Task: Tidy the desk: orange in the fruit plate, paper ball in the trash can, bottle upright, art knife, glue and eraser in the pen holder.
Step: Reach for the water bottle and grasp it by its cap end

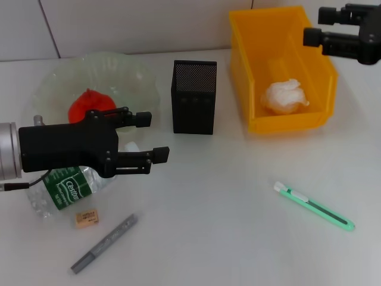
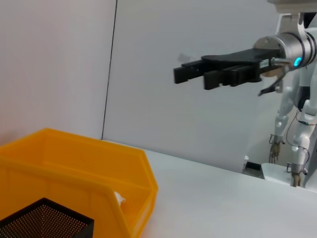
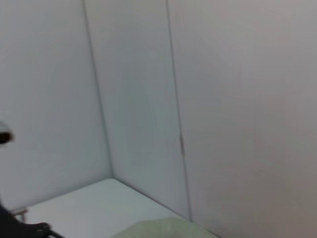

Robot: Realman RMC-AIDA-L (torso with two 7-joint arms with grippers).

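The orange (image 1: 89, 105) lies in the glass fruit plate (image 1: 138, 72) at the back left. My left gripper (image 1: 153, 137) hovers open just in front of the plate, above the bottle (image 1: 59, 188), which lies on its side with a green label. The eraser (image 1: 86, 218) and the grey glue stick (image 1: 105, 243) lie near the front left. Flat on the table at the front right is the green art knife (image 1: 314, 206). The black mesh pen holder (image 1: 194, 96) stands mid-table. The paper ball (image 1: 284, 95) sits in the yellow trash can (image 1: 240, 53). My right gripper (image 1: 314, 27) (image 2: 190, 75) hangs open above the can's far right corner.
The white table (image 1: 226, 196) ends at a tiled wall behind. The left wrist view shows the trash can's rim (image 2: 74, 144) and the pen holder's mesh top (image 2: 44, 220) close below. A pale green plate edge (image 3: 158, 227) shows in the right wrist view.
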